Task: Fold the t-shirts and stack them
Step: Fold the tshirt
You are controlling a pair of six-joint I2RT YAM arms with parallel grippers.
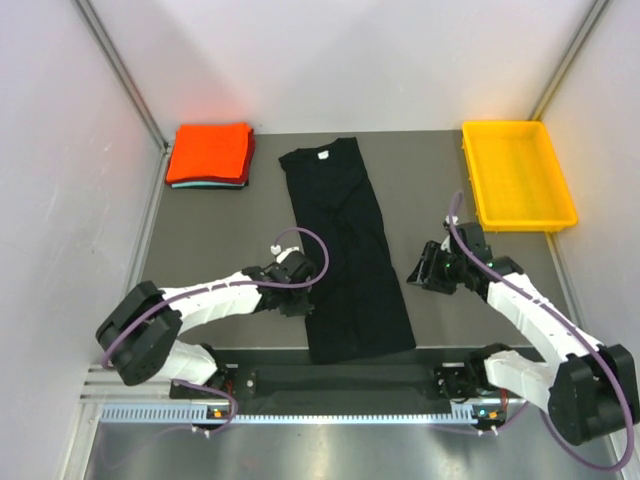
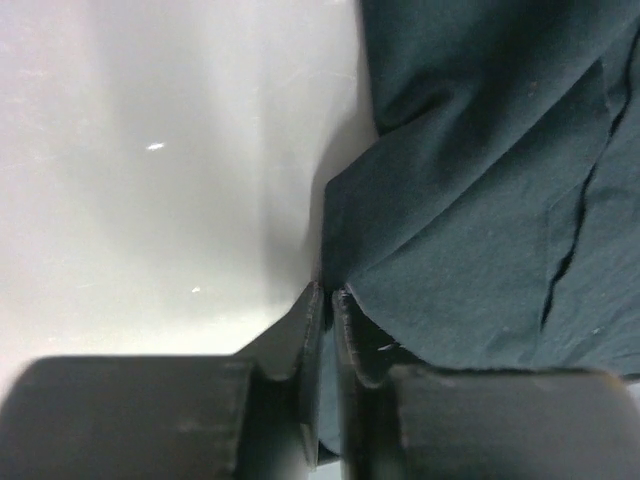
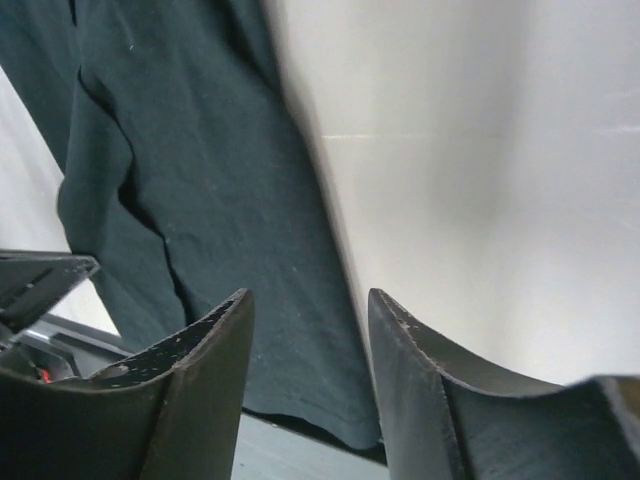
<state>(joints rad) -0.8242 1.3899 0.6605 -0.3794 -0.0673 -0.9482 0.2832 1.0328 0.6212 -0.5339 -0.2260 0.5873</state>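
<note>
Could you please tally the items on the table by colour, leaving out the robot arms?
Black t-shirt: 1
Orange-red folded t-shirt: 1
Teal folded t-shirt, only its edge showing: 1
Yellow tray: 1
Total: 4

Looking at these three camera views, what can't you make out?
- Left wrist view: whether the left gripper pinches the black t-shirt edge; its own fingers hide the contact.
- Top view: how many shirts lie under the orange-red t-shirt; it covers them, only a teal edge shows.
- Top view: the neck label print, too small.
</note>
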